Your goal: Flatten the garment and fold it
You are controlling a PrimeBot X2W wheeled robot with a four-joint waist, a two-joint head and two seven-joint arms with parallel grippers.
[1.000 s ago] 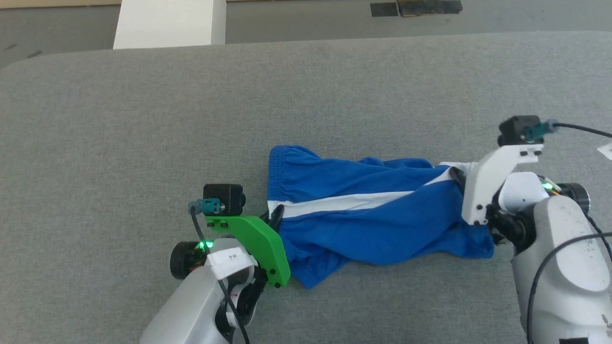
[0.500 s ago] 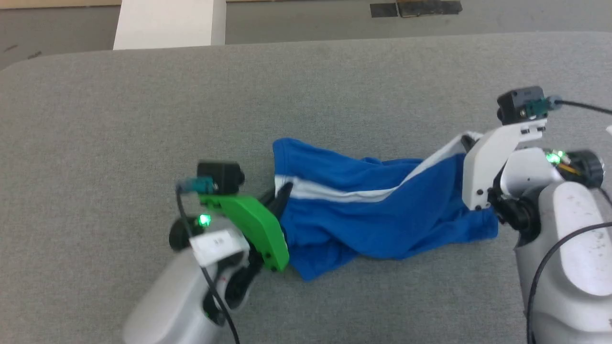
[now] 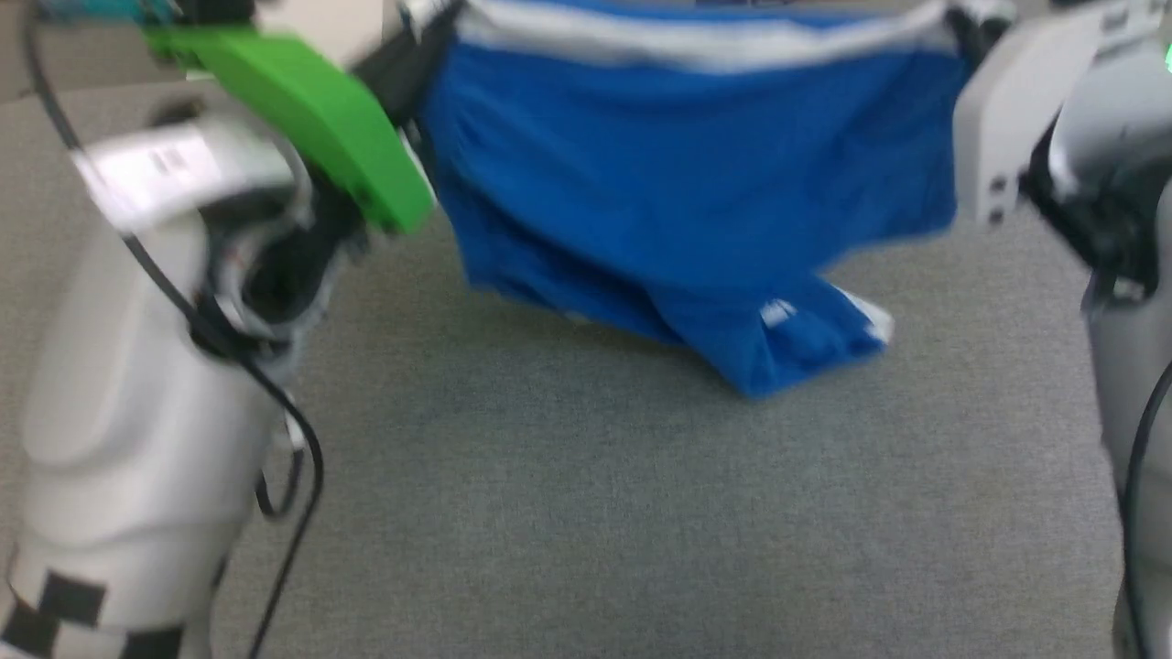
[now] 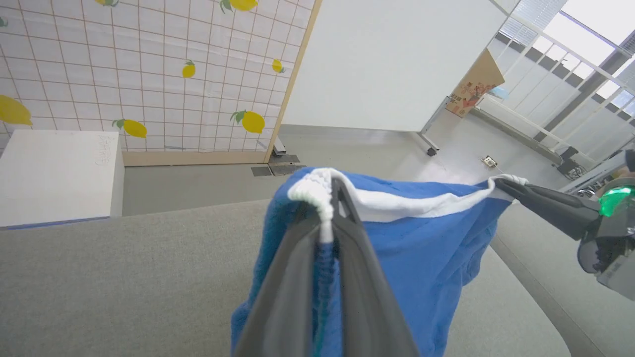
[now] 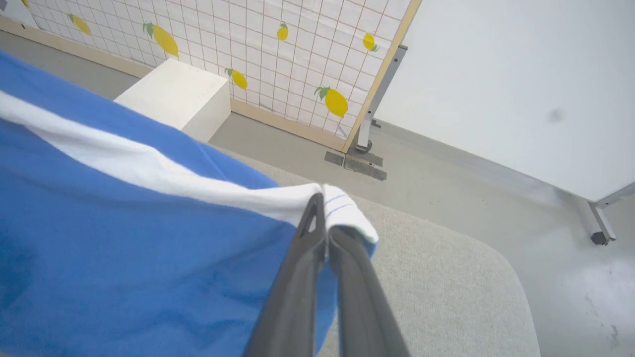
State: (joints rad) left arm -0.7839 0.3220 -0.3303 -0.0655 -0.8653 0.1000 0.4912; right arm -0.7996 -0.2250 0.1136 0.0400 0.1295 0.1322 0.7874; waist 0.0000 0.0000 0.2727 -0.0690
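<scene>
I have one pair of shorts [image 3: 678,174] to handle and two hands on it. My left hand [image 4: 330,198] is clamped on the gathered white edge at one end. In the left wrist view its two fingers [image 4: 292,277] are pressed together with the cloth pinched between them. My right hand [image 5: 322,213] is closed tight on the other end, gripping a small white fold of fabric at the tips.

Between the two hands the shorts hang in the air above the grey bench [image 3: 586,513], drawn out sideways. One white stripe [image 5: 149,171] runs along the top edge from one hand to the other. Below it the blue cloth drops in loose folds, deepest towards my right. A white-trimmed corner is the lowest part. The head view is blurred, so I cannot tell whether that corner touches the bench or hangs just clear of it.

Past the far edge of the bench I count one white box [image 4: 54,173] on the floor. Behind it stands one screen [image 4: 149,74] with a grid and lemon print, and beside that one plain white panel [image 4: 397,59].
</scene>
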